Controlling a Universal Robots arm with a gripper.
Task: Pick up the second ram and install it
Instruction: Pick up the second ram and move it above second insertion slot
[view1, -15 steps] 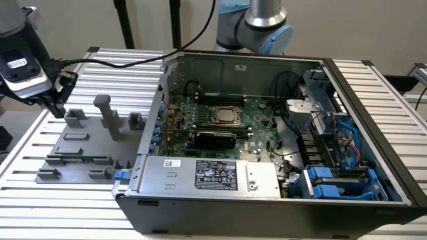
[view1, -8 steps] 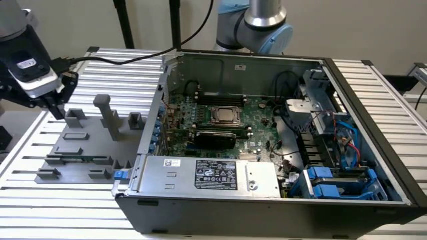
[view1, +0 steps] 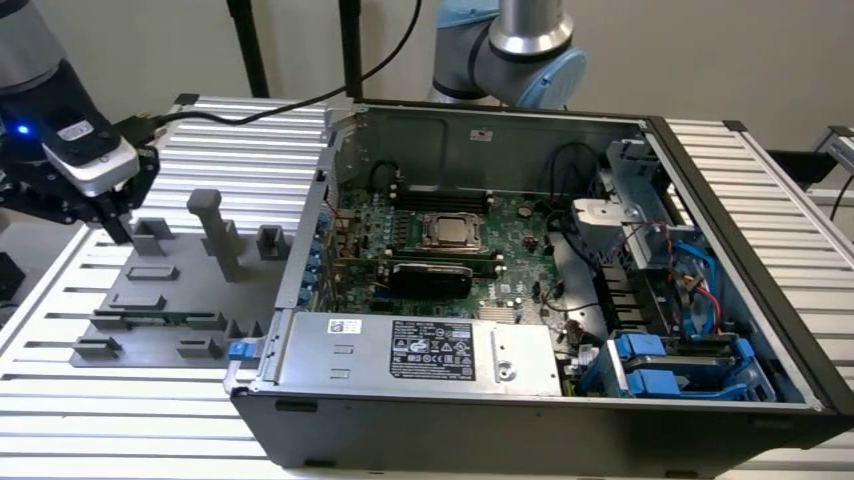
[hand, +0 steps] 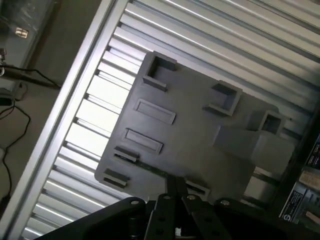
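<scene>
Gripper (view1: 118, 232) pressed together, empty, hovering over grey fixture tray (view1: 187, 292). Second ram (view1: 150, 319) seems to stand on edge in a low tray slot. Likely light, stiff, fragile; pinch top edge mid-length, avoid chips

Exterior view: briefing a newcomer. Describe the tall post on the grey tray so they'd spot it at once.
Find the open computer case; on the exterior view's left of it a flat grey tray lies on the slatted table. The post rises from the tray's far half, much taller than the low blocks around it.
</scene>
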